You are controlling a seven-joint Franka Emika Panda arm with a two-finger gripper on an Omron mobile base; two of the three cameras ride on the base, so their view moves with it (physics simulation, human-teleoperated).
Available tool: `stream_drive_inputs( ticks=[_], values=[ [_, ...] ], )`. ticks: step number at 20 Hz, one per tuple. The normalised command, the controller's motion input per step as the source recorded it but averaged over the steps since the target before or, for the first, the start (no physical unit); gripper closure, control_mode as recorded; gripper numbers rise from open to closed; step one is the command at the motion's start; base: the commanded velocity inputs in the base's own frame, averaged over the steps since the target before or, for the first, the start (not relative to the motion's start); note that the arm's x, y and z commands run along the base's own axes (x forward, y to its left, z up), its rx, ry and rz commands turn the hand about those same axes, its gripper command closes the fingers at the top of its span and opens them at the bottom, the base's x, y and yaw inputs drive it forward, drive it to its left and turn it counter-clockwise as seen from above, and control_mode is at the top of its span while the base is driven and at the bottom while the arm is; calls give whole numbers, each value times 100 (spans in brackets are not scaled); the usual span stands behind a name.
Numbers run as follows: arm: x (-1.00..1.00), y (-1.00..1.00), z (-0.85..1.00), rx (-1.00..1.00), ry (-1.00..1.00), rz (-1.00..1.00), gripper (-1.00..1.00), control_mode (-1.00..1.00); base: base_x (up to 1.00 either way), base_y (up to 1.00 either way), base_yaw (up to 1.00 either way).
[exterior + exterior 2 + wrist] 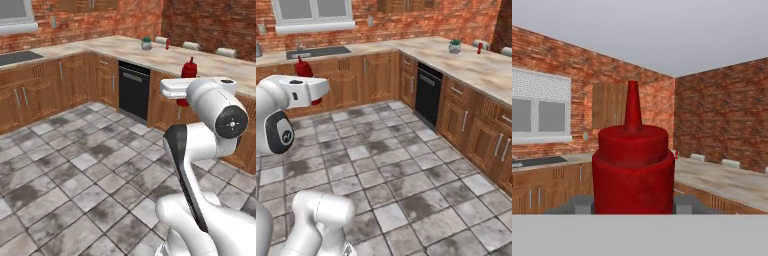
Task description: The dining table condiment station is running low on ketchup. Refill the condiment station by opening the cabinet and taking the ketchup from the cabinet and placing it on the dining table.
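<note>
1. The ketchup (633, 170) sits between the gripper (633, 205)'s two fingers, which are closed against its red body, so the bottle is held well clear of the floor. In the hand view one grey finger (577, 204) shows on each side of the bottle's base.
2. Its long axis stands upright, with the narrow pointed nozzle aimed at the ceiling. From the left base view the ketchup (188, 70) rises above the white hand with its nozzle up, and a little red shows below the hand as well. The right base view shows the ketchup (303, 67) the same way, upright above the hand.
3. Beyond the gripper, past a stretch of grey tiled floor (85, 170), runs a line of wooden lower cabinets with a black oven front (133, 90) set among them.
4. Farther off, a beige marble counter (165, 57) tops those cabinets; a small potted plant and a small red item (167, 44) stand on it, well apart from the gripper.
5. Farthest, on the brick wall ahead of the gripper, hangs the cabinet (609, 105), beside a window (539, 107).
</note>
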Motion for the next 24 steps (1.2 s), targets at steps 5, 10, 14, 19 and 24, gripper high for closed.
stream_drive_inputs(
  ticks=[5, 10, 14, 19, 24],
  values=[
    [0, 0, 0, 0, 0, 0, 100, 100, 22, -79, -26],
    [0, 0, 0, 0, 0, 0, 100, 100, 25, -99, -3],
    [0, 0, 0, 0, 0, 0, 100, 100, 10, -100, 0],
    [0, 0, 0, 0, 0, 0, 100, 100, 7, -100, 0],
    [0, 0, 0, 0, 0, 0, 100, 100, 12, -100, 0]
  ],
)
